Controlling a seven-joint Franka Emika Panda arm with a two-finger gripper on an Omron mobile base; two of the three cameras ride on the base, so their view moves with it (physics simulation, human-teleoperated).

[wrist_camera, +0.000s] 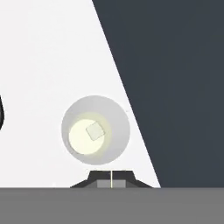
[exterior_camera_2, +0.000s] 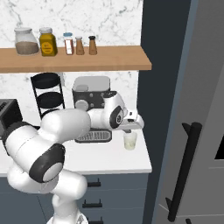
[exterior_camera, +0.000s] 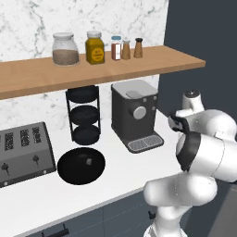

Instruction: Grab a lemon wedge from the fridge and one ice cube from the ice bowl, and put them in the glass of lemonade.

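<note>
Hand [wrist_camera: 111, 184] clenched, fingertips together — nothing between them. It hangs directly over the glass of lemonade [wrist_camera: 95, 130], which stands on the white worktop [exterior_camera_2: 109, 157] just right of the coffee machine [exterior_camera_2: 89, 105]. One ice cube [wrist_camera: 95, 131] floats in the glass. Ice bowl [exterior_camera: 81, 165] — between toaster [exterior_camera: 25, 152] and coffee machine. Fridge [exterior_camera_2: 192, 109] door at right.

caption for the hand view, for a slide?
Shut gripper above the glass of lemonade, a pale cube inside, on the white counter.
</note>
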